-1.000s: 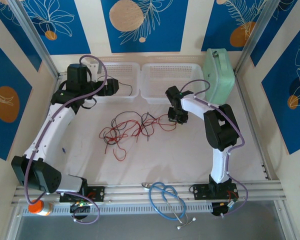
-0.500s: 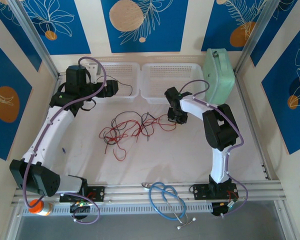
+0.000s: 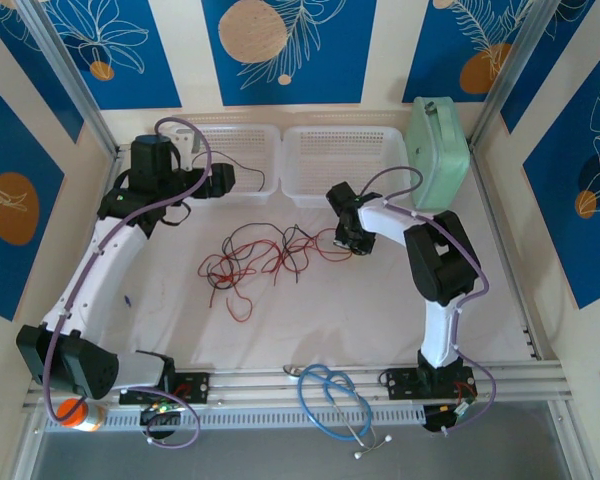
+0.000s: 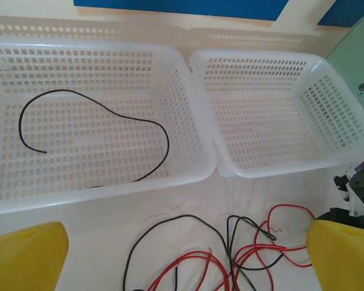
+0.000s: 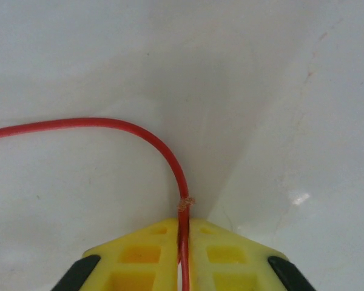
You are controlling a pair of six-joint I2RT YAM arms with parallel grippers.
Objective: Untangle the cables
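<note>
Tangled cables (image 3: 265,262), red and black, are seen loose on the white desk (image 3: 360,310), about mid-desk, just near of 2 white baskets. 1 black cable (image 4: 97,127) is laid curled inside the left basket (image 4: 79,43), apart from the tangle. The right basket (image 4: 261,54) is set just beside it.

Right fingers (image 5: 224,245) are pressed together on a red cable (image 5: 109,126), which is pinched between the 2 yellow tips low over the desk. A frayed spot is seen on the cable just beyond the tips, and from there the cable is curved away to the left. In the top view these fingers are found at the right end of the tangle.

Left fingers (image 4: 24,257) are spread wide with nothing held. They are pointed at the baskets from the far-left part of the desk, and the tangle's far edge is seen between them.

A green case (image 3: 438,150) is leaned in the far right corner. A blue stethoscope (image 3: 335,400) is laid at the near edge between the arm bases.
</note>
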